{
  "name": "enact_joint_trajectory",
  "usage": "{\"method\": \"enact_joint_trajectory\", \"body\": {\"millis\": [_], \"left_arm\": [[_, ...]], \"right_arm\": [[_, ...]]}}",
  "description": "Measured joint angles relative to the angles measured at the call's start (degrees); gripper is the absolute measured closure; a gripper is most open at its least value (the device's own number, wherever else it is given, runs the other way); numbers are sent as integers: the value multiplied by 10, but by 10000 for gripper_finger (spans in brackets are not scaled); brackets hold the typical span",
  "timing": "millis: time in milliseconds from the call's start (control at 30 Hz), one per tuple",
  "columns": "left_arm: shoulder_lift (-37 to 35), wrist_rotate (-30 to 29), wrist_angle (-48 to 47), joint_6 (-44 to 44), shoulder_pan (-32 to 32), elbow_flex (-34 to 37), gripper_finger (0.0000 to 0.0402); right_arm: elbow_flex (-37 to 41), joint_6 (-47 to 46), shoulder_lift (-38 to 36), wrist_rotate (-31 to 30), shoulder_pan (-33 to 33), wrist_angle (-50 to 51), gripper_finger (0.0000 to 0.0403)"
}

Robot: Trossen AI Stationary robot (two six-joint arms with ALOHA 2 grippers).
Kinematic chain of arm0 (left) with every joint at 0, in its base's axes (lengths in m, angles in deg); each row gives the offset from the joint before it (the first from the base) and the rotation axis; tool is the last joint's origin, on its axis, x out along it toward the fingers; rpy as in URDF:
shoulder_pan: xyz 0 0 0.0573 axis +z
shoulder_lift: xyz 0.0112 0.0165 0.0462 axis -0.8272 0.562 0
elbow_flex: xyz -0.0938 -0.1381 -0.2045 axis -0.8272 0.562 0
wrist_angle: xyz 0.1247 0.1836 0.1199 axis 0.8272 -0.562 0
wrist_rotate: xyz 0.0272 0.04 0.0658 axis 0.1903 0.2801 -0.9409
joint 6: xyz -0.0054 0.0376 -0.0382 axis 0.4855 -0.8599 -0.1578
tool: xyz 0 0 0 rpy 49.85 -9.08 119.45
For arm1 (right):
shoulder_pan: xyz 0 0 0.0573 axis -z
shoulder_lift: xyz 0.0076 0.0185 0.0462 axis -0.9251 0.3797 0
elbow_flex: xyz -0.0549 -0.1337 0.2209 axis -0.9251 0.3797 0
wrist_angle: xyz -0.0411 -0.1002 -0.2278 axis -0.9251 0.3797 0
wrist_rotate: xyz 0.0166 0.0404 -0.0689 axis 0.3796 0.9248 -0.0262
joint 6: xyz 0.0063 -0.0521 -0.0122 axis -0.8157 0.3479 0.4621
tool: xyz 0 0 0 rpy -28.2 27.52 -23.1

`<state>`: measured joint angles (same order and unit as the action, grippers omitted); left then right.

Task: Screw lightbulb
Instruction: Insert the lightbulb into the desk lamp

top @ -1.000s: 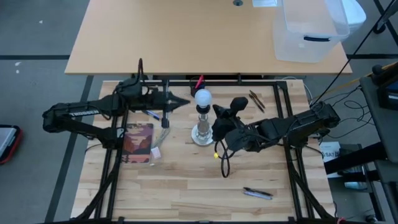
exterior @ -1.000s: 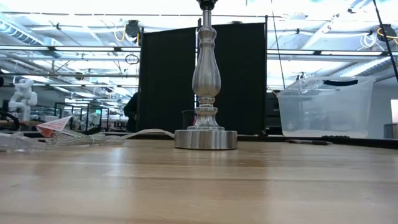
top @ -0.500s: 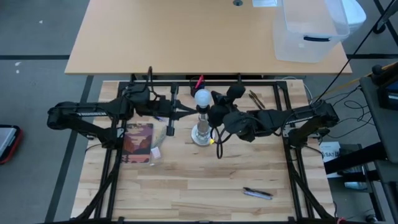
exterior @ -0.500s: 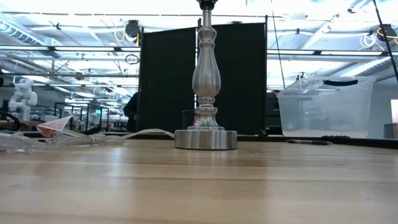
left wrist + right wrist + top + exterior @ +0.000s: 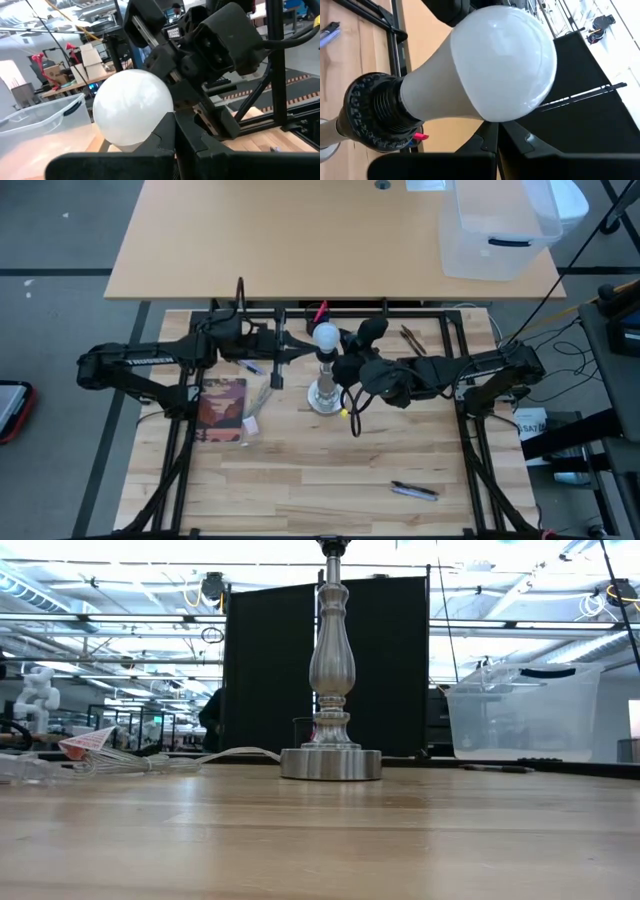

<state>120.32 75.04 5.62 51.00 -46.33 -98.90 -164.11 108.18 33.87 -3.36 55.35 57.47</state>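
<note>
- Table surface (image 5: 320,840), lower part of the low view: bare pale wood nearest the camera; no gripper shows in this view.
- Socket stand (image 5: 331,670), centre of the low view: silvery baluster post on a round disc foot, upright; a clear cord trails off to the left of the foot.
- Lightbulb (image 5: 326,336), upper centre of the high view: frosted globe on top of the stand. In the right wrist view its neck (image 5: 420,100) sits in the dark ribbed socket collar (image 5: 370,117); how deep the thread is seated cannot be told.
- Left gripper (image 5: 296,348), just left of the bulb in the high view: fingers point at the globe; they are closed together, not around it.
- Right gripper (image 5: 345,352), just right of the bulb: same remark; fingers closed together; contact cannot be told.
- Handling note, judged: grip the globe lightly at its widest part, keep the bulb's axis in line with the post, turn in short strokes, and steady the stand so the foot does not slide.
- Clear plastic bin (image 5: 500,225), upper right, on the far table: well apart, not involved.
</note>
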Motion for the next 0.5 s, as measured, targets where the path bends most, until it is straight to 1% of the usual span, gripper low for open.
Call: {"method": "enact_joint_trajectory", "body": {"millis": [500], "left_arm": [[-1,6,-21,0,18,0,402]], "right_arm": [[0,-5,-1,-30,-38,9,403]]}}
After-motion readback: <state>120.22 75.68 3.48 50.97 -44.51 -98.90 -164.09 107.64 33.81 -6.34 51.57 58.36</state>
